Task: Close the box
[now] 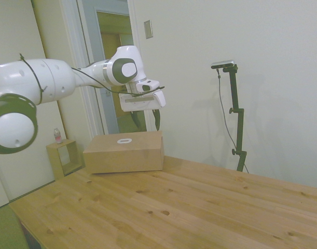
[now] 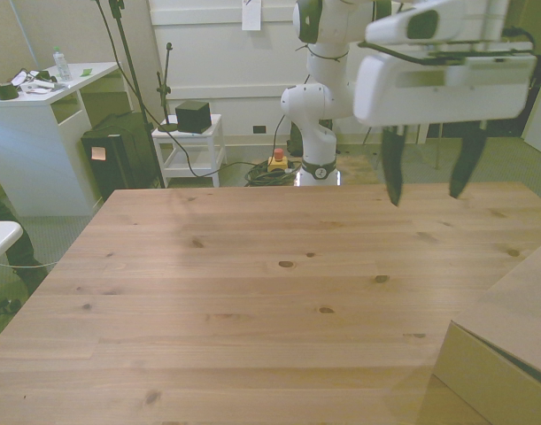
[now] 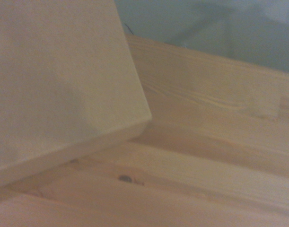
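Lid of long brown cardboard box point(image 1: 124, 152) lies flat; closing looks done. Hand point(image 2: 425, 181) hovers above, fingers apart, empty.

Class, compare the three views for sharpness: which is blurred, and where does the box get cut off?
Wrist view: soft, the box blurred. Side view: sharp, whole box visible. Front view: sharp, box cropped at the front view's right edge.

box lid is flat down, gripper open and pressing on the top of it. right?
Not quite. The lid does lie flat on the box, and the gripper is open, but it is not pressing on the top: in the side view the gripper hangs in the air above the box's far end, clear of the lid, touching nothing.
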`<control>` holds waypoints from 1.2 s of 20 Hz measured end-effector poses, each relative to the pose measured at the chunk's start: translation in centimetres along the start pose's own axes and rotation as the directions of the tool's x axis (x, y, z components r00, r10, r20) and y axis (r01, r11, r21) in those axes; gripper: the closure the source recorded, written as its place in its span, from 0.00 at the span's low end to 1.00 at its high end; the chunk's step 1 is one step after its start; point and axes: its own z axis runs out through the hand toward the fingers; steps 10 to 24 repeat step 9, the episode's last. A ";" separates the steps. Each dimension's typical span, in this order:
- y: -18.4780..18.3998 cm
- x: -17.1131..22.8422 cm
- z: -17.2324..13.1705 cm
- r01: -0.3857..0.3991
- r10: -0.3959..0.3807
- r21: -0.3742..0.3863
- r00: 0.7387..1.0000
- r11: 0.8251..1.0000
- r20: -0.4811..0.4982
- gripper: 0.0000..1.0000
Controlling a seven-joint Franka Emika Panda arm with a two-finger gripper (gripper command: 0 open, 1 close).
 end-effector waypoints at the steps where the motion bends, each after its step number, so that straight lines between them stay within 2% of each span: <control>1: 1.6 -0.1 -0.2 -0.020 0.020 -0.008 1.000 1.000 0.011 0.00; 4: 6.2 -0.5 0.5 -0.082 0.084 -0.036 0.995 0.996 0.055 0.00; 9: 12.4 -2.0 3.4 -0.161 0.166 -0.058 0.981 0.985 0.098 0.00; 24: 12.4 -2.0 3.4 -0.161 0.166 -0.058 0.981 0.985 0.098 0.00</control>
